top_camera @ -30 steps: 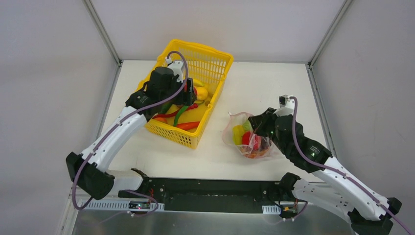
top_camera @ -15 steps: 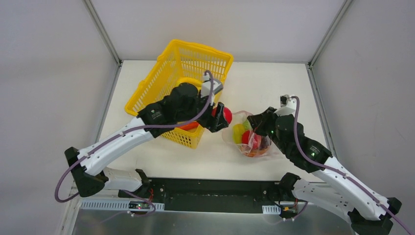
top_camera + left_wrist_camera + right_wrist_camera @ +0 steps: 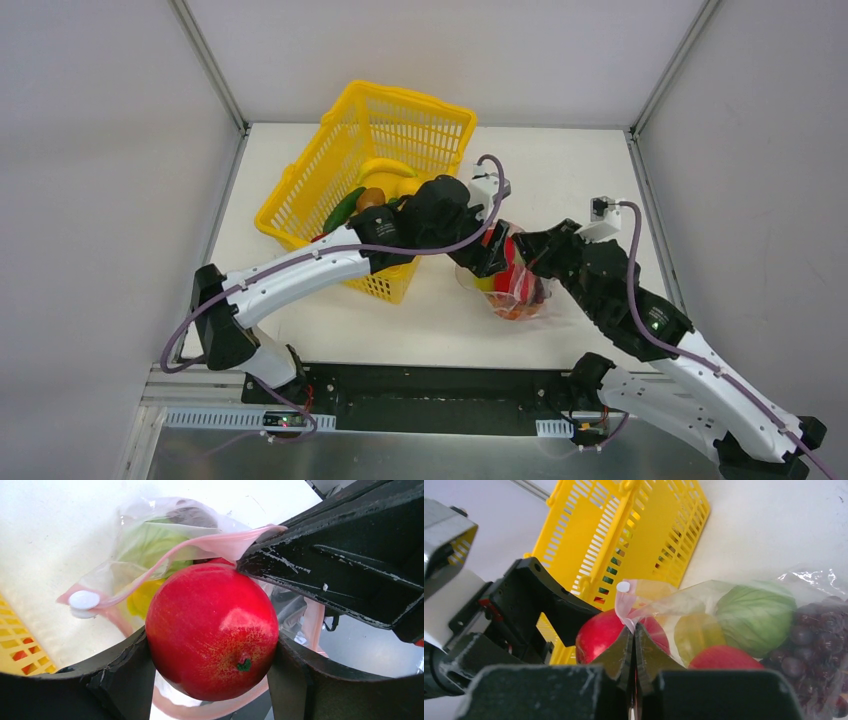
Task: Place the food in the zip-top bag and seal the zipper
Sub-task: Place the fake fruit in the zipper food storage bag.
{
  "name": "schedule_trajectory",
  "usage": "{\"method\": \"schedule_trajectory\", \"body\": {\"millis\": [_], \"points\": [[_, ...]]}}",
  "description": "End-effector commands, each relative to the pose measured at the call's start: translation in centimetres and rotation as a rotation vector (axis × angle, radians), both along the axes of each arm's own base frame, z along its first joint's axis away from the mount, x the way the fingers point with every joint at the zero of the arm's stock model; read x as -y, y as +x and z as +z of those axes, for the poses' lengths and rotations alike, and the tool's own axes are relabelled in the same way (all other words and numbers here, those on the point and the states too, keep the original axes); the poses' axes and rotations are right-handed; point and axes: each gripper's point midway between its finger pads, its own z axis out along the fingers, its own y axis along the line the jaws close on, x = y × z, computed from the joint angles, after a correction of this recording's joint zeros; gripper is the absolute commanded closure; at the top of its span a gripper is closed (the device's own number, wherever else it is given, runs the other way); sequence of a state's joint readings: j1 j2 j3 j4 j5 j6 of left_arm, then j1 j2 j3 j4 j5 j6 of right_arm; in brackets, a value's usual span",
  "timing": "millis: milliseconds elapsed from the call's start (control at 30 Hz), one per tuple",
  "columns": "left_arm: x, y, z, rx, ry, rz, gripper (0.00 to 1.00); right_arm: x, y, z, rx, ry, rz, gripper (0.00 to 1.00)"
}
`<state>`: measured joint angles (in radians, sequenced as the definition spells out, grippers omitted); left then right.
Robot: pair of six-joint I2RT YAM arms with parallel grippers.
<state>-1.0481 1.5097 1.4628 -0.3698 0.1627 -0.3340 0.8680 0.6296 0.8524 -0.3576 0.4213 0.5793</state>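
Observation:
A glossy red apple (image 3: pixel 212 630), one piece of the food, is clamped between the fingers of my left gripper (image 3: pixel 210 675), right at the mouth of the zip-top bag (image 3: pixel 150 540). The top view shows that gripper (image 3: pixel 497 250) over the bag's (image 3: pixel 520 295) left side. My right gripper (image 3: pixel 634 630) is shut on the pink zipper (image 3: pixel 626 600) strip and lifts the upper lip. Inside the bag lie a green cabbage (image 3: pixel 754 612), purple grapes (image 3: pixel 819 645), a yellow piece (image 3: pixel 696 635) and a red tomato (image 3: pixel 724 657). The white slider (image 3: pixel 83 601) sits at the strip's end.
The yellow lattice basket (image 3: pixel 420 125) stands behind and left of the bag, with a banana (image 3: pixel 385 170), a green vegetable (image 3: pixel 340 208) and other toy food in it. My two arms meet closely over the bag. Grey walls bound the table at the back and on both sides.
My left arm has swung right from the basket to the bag's mouth, carrying the red apple. The right gripper has kept its hold on the bag's edge, shifting slightly.

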Motion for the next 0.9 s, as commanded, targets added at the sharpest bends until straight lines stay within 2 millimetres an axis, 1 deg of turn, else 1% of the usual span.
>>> {"method": "schedule_trajectory", "body": {"millis": [0,67,133,200,233,300,433,467,567,700,767,800,867], "points": [[2.4,0.2,2.2,0.029,-0.063,0.007,0.68,-0.5,0.0,4.4,0.089,0.197,-0.001,1.0],[2.9,-0.1,2.2,0.025,-0.063,-0.01,0.63,-0.1,0.1,4.8,0.102,0.224,-0.021,1.0],[3.1,-0.3,1.8,0.026,-0.037,-0.02,0.55,0.5,0.3,5.2,0.111,0.245,-0.055,1.0],[2.6,0.3,1.6,0.039,0.0,0.003,0.42,1.0,0.4,5.7,0.126,0.262,-0.078,1.0],[2.4,0.4,1.8,0.047,0.004,0.011,0.37,1.2,0.5,5.9,0.133,0.269,-0.088,1.0],[2.4,0.4,2.7,0.058,-0.02,0.013,0.26,1.6,0.6,6.4,0.142,0.279,-0.108,1.0],[2.2,-0.4,5.4,0.082,-0.092,-0.016,0.07,2.3,0.9,6.4,0.151,0.267,-0.146,1.0],[2.2,-0.6,6.0,0.088,-0.104,-0.027,0.04,2.5,0.9,6.5,0.154,0.268,-0.153,1.0],[2.2,-1.2,7.0,0.079,-0.123,-0.054,0.01,2.6,1.0,6.5,0.156,0.267,-0.161,1.0],[1.4,-2.1,7.6,0.088,-0.127,-0.067,0.01,2.9,1.1,6.5,0.161,0.26,-0.173,1.0],[0.5,-1.9,7.7,0.096,-0.106,-0.04,0.02,2.9,1.1,6.5,0.16,0.258,-0.174,1.0],[-0.1,-1.7,7.3,0.1,-0.082,-0.016,0.04,2.9,1.0,6.4,0.16,0.256,-0.173,1.0],[-1.8,-1.1,6.9,0.117,-0.044,0.054,0.06,3.0,1.0,6.4,0.161,0.259,-0.175,1.0]]}}
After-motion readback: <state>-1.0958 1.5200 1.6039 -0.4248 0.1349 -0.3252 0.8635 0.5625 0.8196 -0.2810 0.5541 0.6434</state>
